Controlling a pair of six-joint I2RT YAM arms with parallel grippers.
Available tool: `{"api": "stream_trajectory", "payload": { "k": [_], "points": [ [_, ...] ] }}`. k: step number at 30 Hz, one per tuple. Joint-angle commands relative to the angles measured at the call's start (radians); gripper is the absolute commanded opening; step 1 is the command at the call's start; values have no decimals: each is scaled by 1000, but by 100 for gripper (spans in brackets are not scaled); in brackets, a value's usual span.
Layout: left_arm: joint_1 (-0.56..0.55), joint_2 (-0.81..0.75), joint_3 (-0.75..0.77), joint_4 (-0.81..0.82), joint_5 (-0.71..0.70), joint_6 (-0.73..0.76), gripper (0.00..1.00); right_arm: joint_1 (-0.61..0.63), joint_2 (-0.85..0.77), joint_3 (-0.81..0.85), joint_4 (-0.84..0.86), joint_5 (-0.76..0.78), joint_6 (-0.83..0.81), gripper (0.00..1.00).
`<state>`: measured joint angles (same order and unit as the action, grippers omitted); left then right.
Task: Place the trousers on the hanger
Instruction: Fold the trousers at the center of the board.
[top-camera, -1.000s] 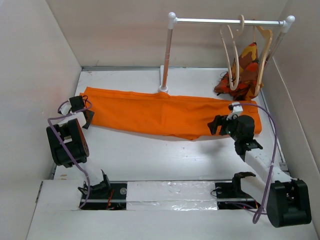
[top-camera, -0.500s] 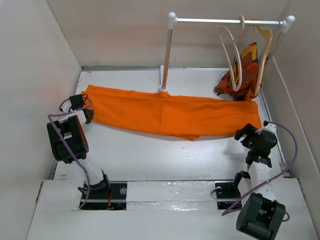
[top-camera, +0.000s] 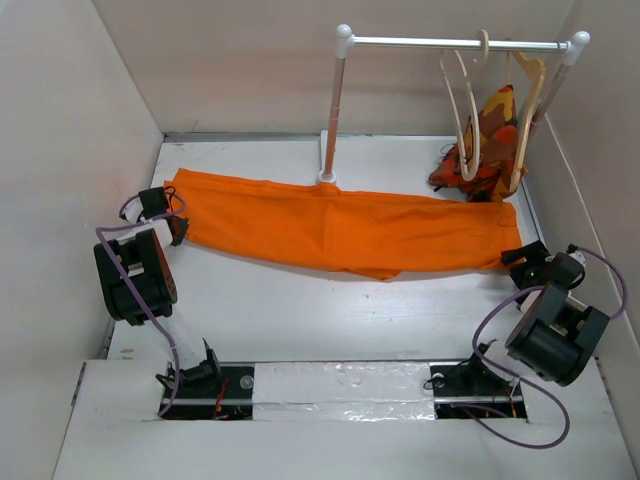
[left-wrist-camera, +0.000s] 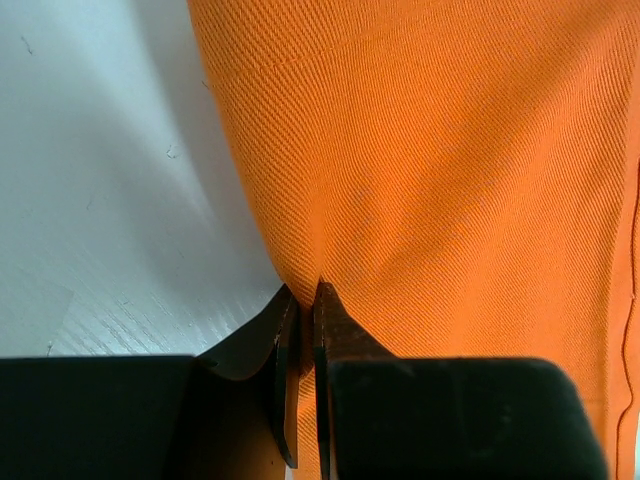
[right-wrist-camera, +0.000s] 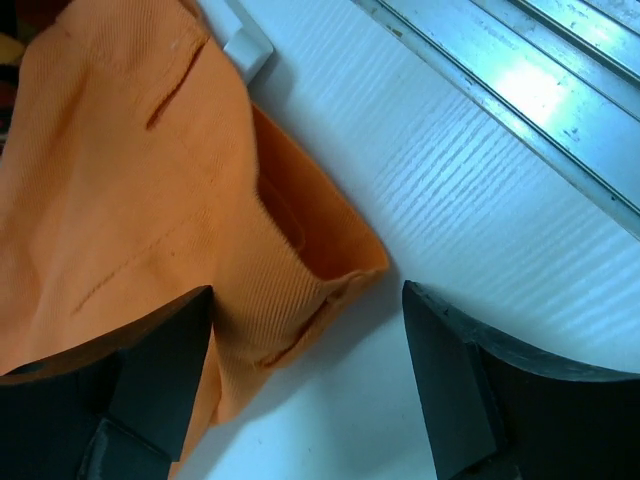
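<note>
Now | left tool (left-wrist-camera: 303, 300) pinching trousers (top-camera: 340, 225) edge | right tool (right-wrist-camera: 308, 300) spread astride trousers corner

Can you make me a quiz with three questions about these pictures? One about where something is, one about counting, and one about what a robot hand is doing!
1. Where are the big plain bright-orange cloth trousers?
A) hanging on the rail
B) lying flat on the white table
C) bundled in a heap

2. How many hangers hang on the silver metal rail?
A) four
B) one
C) two

3. What is the left gripper doing?
A) shut, pinching the trousers' edge
B) wide open in the air
C) holding a hanger

Answers:
1 B, the trousers are spread across the table.
2 C, there is a thin pale cream hanger and a thicker tan wooden hanger.
3 A, its jaws meet on the orange cloth in the left wrist view.
</note>
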<state>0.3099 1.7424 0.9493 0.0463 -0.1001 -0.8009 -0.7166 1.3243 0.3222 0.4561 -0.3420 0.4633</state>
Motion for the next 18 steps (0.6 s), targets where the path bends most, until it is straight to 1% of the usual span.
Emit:
{"api": "stream_trajectory", "payload": {
  "k": [1, 2, 4, 6, 8, 9, 11, 13, 15, 16, 17, 18],
  "points": [
    [5, 8, 35, 18, 14, 20, 0, 6, 61, 38, 65, -9, 83, 77],
    [5, 8, 36, 23, 14, 20, 0, 6, 82, 50, 61, -17, 90, 72],
    [5, 8, 37, 26, 16, 23, 0, 17, 151, 74, 90, -54, 110, 67],
    [5, 5, 40, 24, 10, 32, 0, 17, 180, 64, 160, -87, 162, 48],
    [5, -1, 48, 23, -7, 48, 0, 17, 197, 60, 185, -95, 175, 24],
    [5, -6, 52, 23, -13, 54, 0, 17, 196, 63, 184, -95, 182, 18],
    [5, -17, 80, 12, -39, 74, 0, 8, 187, 66, 191, -121, 187, 0],
    [5, -26, 141, -28, -93, 121, 0, -3, 142, 71, 182, -137, 199, 0],
    [5, -47, 183, -45, -137, 173, 0, -15, 37, 83, 132, -140, 207, 0],
    [5, -56, 209, -86, -188, 180, 0, -15, -9, 95, 93, -131, 199, 0],
    [5, -82, 212, -86, -197, 181, 0, -15, -58, 130, -6, -100, 187, 0],
    [5, -93, 212, -86, -204, 180, 0, -15, -110, 153, -63, -83, 163, 0]
  ]
}}
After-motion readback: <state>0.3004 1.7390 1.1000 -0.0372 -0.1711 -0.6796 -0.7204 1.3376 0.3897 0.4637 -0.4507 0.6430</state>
